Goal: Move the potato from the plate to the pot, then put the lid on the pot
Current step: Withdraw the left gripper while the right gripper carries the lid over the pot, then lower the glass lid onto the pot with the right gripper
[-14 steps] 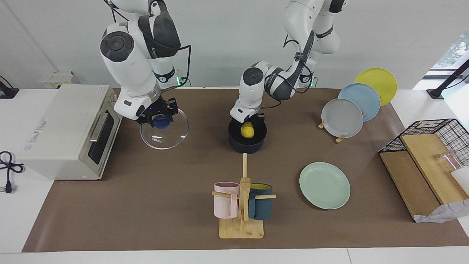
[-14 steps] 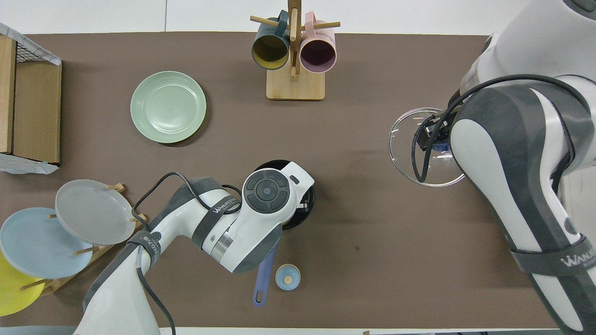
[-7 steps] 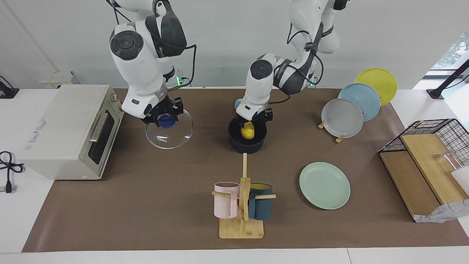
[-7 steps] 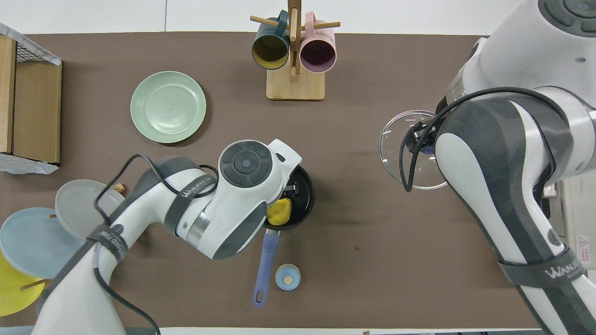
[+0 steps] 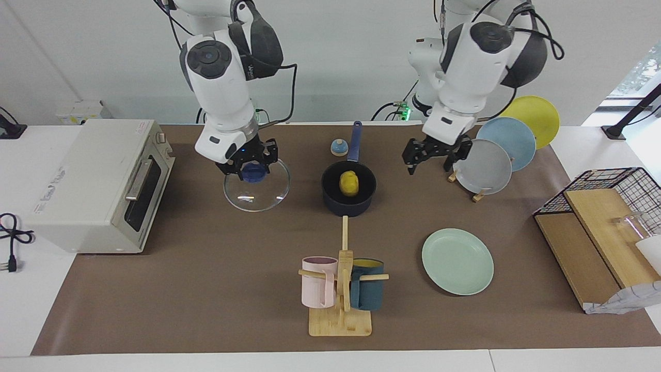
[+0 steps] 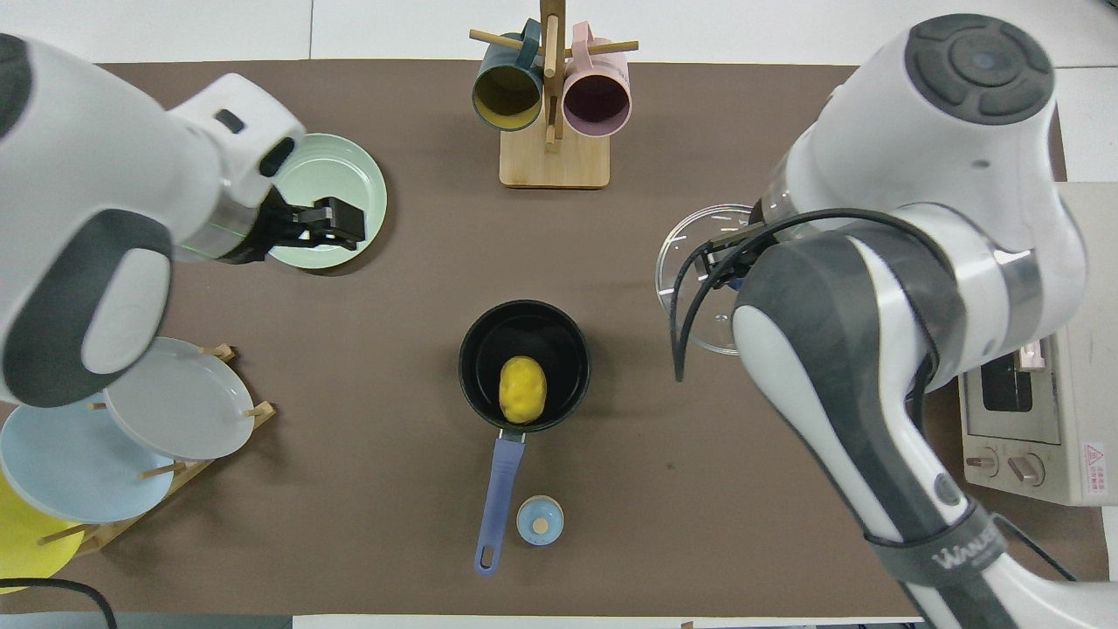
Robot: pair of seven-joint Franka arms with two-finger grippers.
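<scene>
Left claw (image 5: 434, 155) now clear of one pot (image 5: 348, 201), one potato (image 5: 349, 183) inside.

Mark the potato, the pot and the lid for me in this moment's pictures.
potato (image 6: 522, 390): overhead view, middle of its yellow body, inside the pot.
pot (image 5: 347, 208): facing view, dark outer wall below the rim.
lid (image 5: 256, 194): facing view, clear glass below the blue knob.

Pot (image 5: 348, 194) mouth unobstructed above (potato (image 5: 349, 183) inside).
</scene>
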